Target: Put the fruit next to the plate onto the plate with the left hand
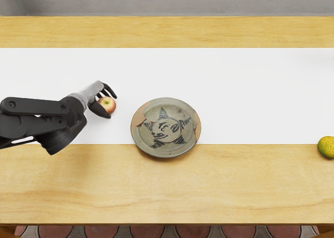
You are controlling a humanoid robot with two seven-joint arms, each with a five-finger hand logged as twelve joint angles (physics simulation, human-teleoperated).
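Observation:
A small red-yellow apple (108, 104) lies on the white runner just left of the plate (140, 135), a grey-green dish with a dark painted face and nothing on it. My left hand (102, 99) reaches in from the left edge. Its dark fingers are spread around the apple, some above it and the thumb below. The apple still rests on the cloth. Whether the fingers press on it is not clear.
A yellow-green citrus fruit (326, 146) sits at the right edge of the wooden table (167, 186). The white runner (235, 92) crosses the table's middle. The right arm does not show.

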